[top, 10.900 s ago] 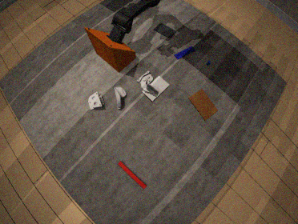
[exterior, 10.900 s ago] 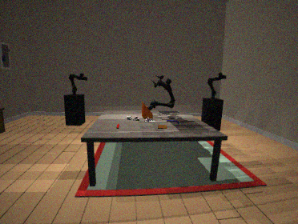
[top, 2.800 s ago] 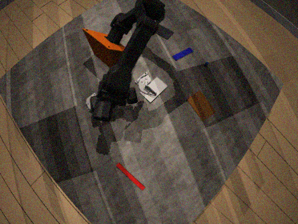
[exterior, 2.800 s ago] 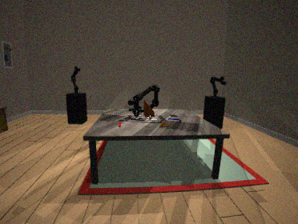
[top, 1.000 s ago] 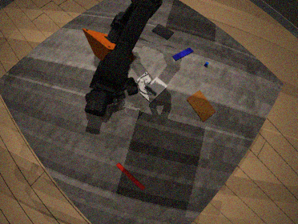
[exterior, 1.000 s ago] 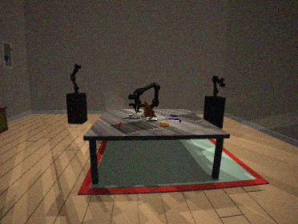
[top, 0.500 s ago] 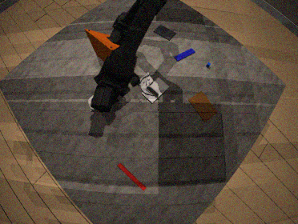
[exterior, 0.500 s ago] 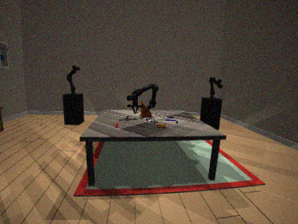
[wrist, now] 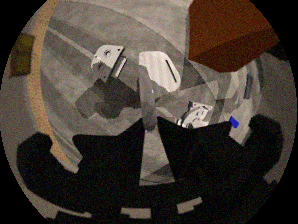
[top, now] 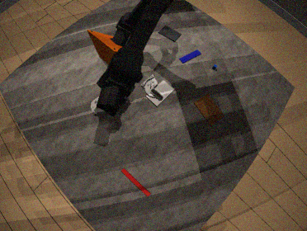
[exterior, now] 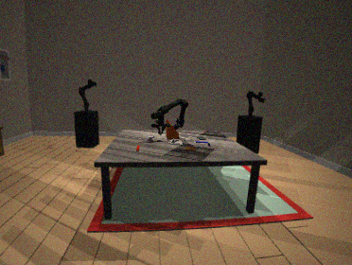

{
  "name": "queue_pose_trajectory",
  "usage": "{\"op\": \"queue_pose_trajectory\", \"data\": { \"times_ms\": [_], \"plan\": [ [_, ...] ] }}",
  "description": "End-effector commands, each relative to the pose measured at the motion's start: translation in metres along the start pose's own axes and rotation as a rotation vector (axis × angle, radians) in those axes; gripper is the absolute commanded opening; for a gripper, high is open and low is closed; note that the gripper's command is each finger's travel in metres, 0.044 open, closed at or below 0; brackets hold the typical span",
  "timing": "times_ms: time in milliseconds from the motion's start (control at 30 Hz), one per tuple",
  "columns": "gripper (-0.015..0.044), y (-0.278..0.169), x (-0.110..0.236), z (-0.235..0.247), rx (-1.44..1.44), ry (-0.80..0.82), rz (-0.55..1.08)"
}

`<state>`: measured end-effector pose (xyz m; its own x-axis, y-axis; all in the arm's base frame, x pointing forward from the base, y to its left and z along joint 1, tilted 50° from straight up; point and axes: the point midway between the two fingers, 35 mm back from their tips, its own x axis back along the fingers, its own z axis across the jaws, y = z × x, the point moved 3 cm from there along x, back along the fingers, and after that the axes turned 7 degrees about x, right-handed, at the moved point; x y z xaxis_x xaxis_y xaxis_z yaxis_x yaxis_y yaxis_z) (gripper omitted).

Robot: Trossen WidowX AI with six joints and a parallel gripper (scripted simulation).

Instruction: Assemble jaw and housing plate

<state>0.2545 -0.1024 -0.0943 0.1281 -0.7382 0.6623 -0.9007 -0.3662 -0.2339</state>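
top: the gripper stands beside the base.

exterior: the base lies on the table.

wrist: the gripper is closed on 1 white part, jaw or plate i cannot tell; a tilted grip could jam it on its pin.

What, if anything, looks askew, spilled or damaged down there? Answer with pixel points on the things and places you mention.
Nothing clearly stands out: I see no spill or breakage. The slotted white plate (wrist: 156,69) looks intact, held in the jaws clear of the white assembly (top: 166,88) (exterior: 174,141) (wrist: 201,111). Its gear teeth are too small to judge.
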Motion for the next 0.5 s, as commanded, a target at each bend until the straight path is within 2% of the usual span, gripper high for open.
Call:
{"op": "queue_pose_trajectory", "data": {
  "times_ms": [0,467],
  "plan": [
    [0.0037,-0.001,0.000,-0.003,0.045,-0.001,0.005],
    [0.0037,-0.003,0.000,-0.018,0.378,-0.001,0.005]
  ]
}}
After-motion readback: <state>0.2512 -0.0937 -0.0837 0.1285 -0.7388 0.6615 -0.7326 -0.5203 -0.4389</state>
